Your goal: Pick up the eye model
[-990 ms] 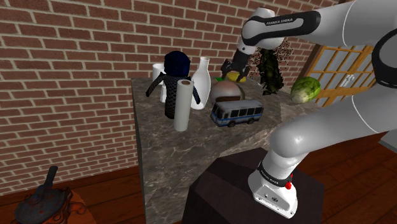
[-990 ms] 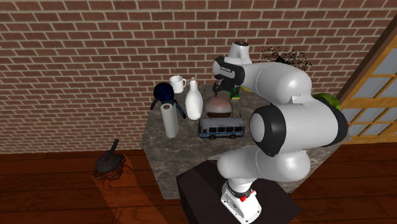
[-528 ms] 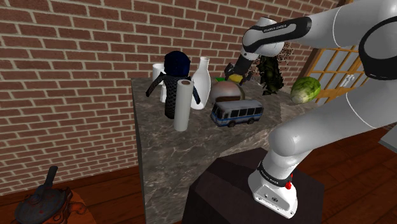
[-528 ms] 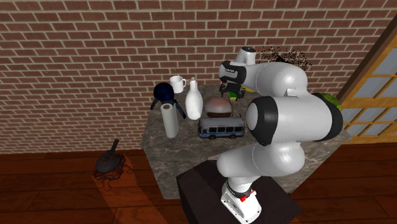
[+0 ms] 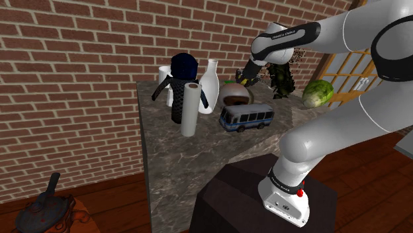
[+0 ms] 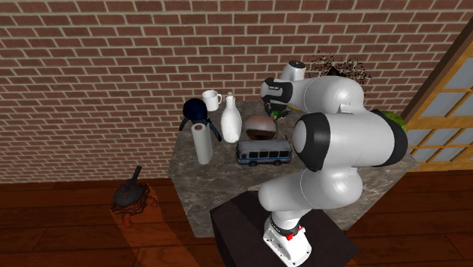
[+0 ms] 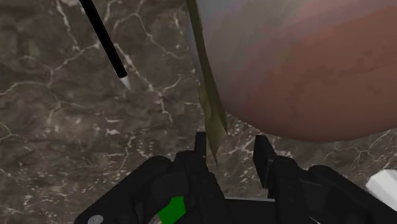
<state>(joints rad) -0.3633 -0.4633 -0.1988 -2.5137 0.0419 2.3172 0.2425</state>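
Eye model (image 5: 235, 94) sits at the back of the bench (image 5: 173, 165), just behind the bus (image 5: 246, 117) and near the white bottle (image 5: 210, 85); it is a rounded, brownish-pink thing. The jaws hover low at its far side, open, holding nothing. In the wrist view a thin olive strip (image 7: 210, 108) runs down the eye model's edge and ends close to one finger (image 7: 200, 145), while the round body bulges off to one side of the gap. The step in hand looks like the final approach, and the line-up seems off-centre: closing here would likely pinch only the strip or skid off the curve. Doing it well probably means sliding the jaws across until the widest part lies between the fingers, then lowering until the pads pass its middle before closing. The surface looks smooth, so a shallow grip may squeeze it out. With bus and bottle close by, a straight descent should keep the fingers clear of them.
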